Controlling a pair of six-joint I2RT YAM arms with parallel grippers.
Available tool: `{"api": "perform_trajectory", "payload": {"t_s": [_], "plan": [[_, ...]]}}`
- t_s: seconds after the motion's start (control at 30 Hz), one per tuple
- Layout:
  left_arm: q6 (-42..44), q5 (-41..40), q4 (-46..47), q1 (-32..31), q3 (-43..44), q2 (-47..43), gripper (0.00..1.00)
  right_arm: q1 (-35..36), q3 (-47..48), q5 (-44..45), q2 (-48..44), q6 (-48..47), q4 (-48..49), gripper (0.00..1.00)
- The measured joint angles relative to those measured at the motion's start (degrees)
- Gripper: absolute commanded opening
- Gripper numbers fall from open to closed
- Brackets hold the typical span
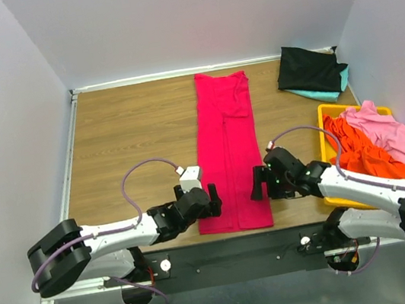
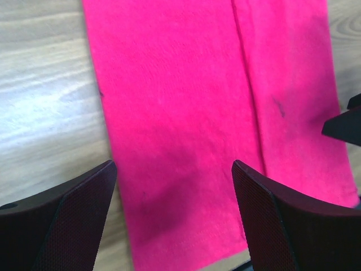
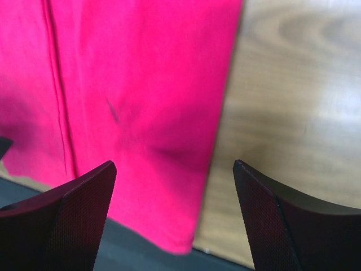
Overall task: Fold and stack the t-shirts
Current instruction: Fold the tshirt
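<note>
Near edge, we see left gripper (image 1: pixel 214 199) and right gripper (image 1: pixel 256 184), jaws spread, grasping nothing, at both sides of the crimson t-shirt (image 1: pixel 226 148), a long strip reaching the far edge, black t-shirt (image 1: pixel 311 67) upon teal t-shirt (image 1: pixel 324 92) in far right corner.

No text, number, brand or sign legible in any view. crimson t-shirt (image 1: pixel 228 156), table centre: plain fabric close up. black t-shirt (image 1: pixel 311 67) at 1 o'clock, yellow bin (image 1: pixel 324 109) at 3 o'clock: too small to read.
</note>
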Motion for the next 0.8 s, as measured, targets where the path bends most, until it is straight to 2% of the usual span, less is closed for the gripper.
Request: {"api": "perform_trajectory", "payload": {"t_s": [0.23,0.53,0.73,0.8], "plan": [[-2.16,2.75,-3.08,-1.95,0.0,-1.73,0.88,1.51,0.0,-0.59,-4.39,2.56,-7.48,0.82],[-6.36,4.61,-9.11,-5.05,0.09,-3.56,0.87,5.99,-2.19,-3.63,-5.64,6.58,-10.36,0.73],[-7.1,5.14,-12.44,-5.57,1.07,-3.91,0.87,8.07,-2.93,-3.96,-6.51,8.46,-10.67,0.56],[-7.3,5.18,-13.92,-6.19,1.92,-3.56,0.87,8.63,-3.19,-3.96,-6.69,9.16,-10.67,0.54]]}}
